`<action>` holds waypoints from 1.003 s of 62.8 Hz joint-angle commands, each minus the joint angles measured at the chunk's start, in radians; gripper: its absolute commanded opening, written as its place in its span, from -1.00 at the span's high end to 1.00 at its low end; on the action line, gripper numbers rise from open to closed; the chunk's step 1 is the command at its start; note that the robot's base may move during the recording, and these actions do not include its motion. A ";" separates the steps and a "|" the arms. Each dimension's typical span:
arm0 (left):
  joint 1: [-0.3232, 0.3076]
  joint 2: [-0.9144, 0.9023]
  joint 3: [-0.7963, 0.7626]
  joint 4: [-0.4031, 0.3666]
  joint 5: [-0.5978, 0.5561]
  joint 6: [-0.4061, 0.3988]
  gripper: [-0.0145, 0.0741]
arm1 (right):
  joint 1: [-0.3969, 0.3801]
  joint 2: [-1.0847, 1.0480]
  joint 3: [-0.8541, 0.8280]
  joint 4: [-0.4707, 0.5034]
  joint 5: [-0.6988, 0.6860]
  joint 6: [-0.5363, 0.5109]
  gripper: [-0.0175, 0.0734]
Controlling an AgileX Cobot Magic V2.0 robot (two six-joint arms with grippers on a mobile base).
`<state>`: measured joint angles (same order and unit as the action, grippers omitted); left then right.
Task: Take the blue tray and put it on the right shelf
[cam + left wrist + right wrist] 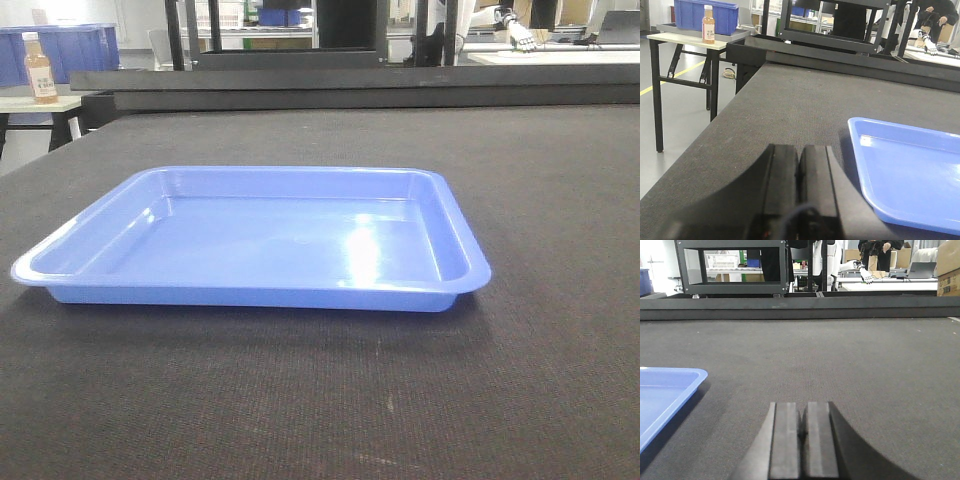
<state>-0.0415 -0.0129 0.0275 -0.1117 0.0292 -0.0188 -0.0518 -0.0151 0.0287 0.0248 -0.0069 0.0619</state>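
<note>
- The blue tray [250,240] lies flat on the dark table [540,180], nearer its left edge than its right.
- Inside the tray I see only its bare glossy floor, with a bright patch of glare.
- The left gripper [799,150] sits low towards the table's left edge, just beside the tray's left rim. Its jaws are pressed together with nothing between them.
- The right gripper [803,407] sits off the tray's right side, apart from it, jaws likewise closed on nothing.
- Beyond the left edge, a side table [670,39] carries a deep blue bin [690,15]. A bottle [708,24] of orange-brown drink stands upright in front of it. I cannot tell what the bin holds.
</note>
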 commanded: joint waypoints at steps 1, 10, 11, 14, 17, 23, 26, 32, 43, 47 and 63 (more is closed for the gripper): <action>0.000 -0.013 0.031 -0.008 -0.084 0.003 0.78 | 0.001 -0.016 -0.022 -0.002 -0.090 -0.007 0.49; 0.000 -0.013 0.031 -0.008 -0.088 0.003 0.78 | 0.001 -0.016 -0.022 -0.002 -0.090 -0.007 0.49; 0.000 -0.013 0.031 -0.008 -0.088 0.003 0.78 | 0.001 -0.016 -0.022 -0.002 -0.090 -0.007 0.49; 0.000 -0.013 0.031 -0.008 -0.088 0.003 0.78 | 0.001 -0.016 -0.022 -0.002 -0.090 -0.007 0.49; 0.000 -0.013 0.031 -0.008 -0.088 0.003 0.78 | 0.001 -0.016 -0.022 -0.002 -0.090 -0.007 0.49; 0.000 -0.013 0.031 -0.008 -0.088 0.003 0.78 | 0.001 -0.016 -0.022 -0.002 -0.090 -0.007 0.49; 0.000 -0.013 0.031 -0.008 -0.088 0.003 0.78 | 0.001 -0.016 -0.022 -0.002 -0.090 -0.007 0.49; 0.000 -0.013 0.031 -0.008 -0.088 0.003 0.78 | 0.001 -0.016 -0.022 -0.002 -0.090 -0.007 0.49; 0.000 -0.009 0.031 -0.008 -0.085 0.003 0.78 | 0.001 -0.016 -0.023 -0.002 -0.088 -0.007 0.49; 0.000 -0.009 0.031 -0.012 -0.090 0.003 0.78 | 0.001 -0.016 -0.023 -0.002 -0.111 -0.007 0.49; 0.000 0.051 -0.273 0.030 0.094 0.003 0.77 | 0.001 0.028 -0.348 0.059 0.107 -0.005 0.49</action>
<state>-0.0415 -0.0061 -0.0980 -0.1272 0.1087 -0.0188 -0.0518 -0.0151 -0.1724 0.0731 0.0735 0.0619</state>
